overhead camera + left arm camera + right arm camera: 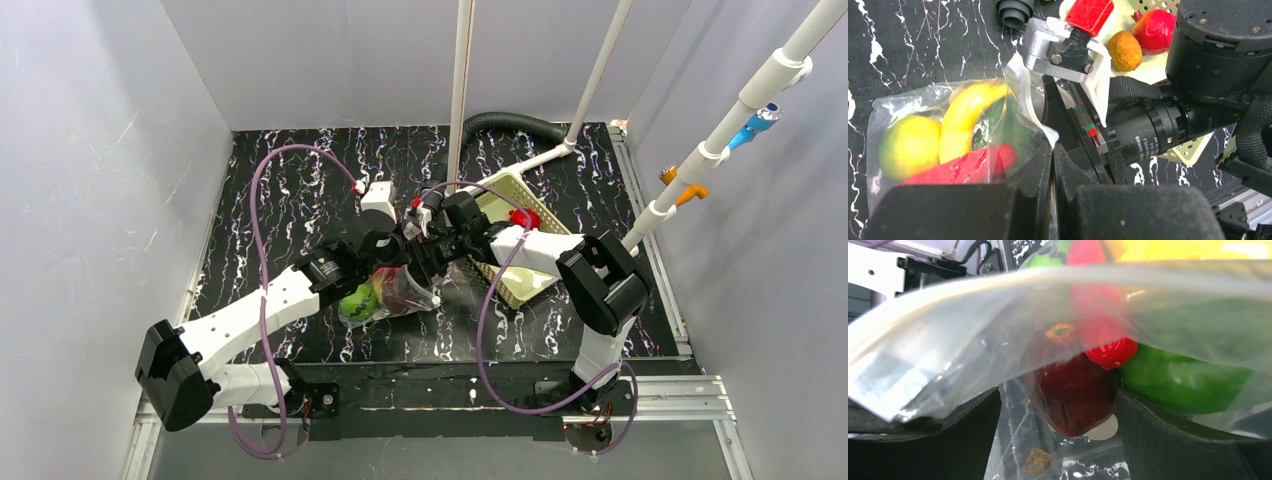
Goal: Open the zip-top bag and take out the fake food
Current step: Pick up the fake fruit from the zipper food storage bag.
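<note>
"DAMIAO" is printed in white on the black cylindrical housing (1148, 136); the smaller line beside it cannot be read.

Bright, even light from above in the top view, shadows soft. Left wrist view: white glare streaks the zip-top bag (943, 100), and the left gripper (1053, 160) blurs along the bottom. Right wrist view: bag film hazy, close foreground out of focus.

Robot test cell, laboratory type.
Plain grey panel walls (90, 150) enclose a black marbled tabletop (300, 190). Aluminium frame rails (660, 395) at the near edge carry the left arm (250, 315) and right arm (600, 290). White poles (462, 90) and a corrugated hose (510, 124) occupy the back.
</note>
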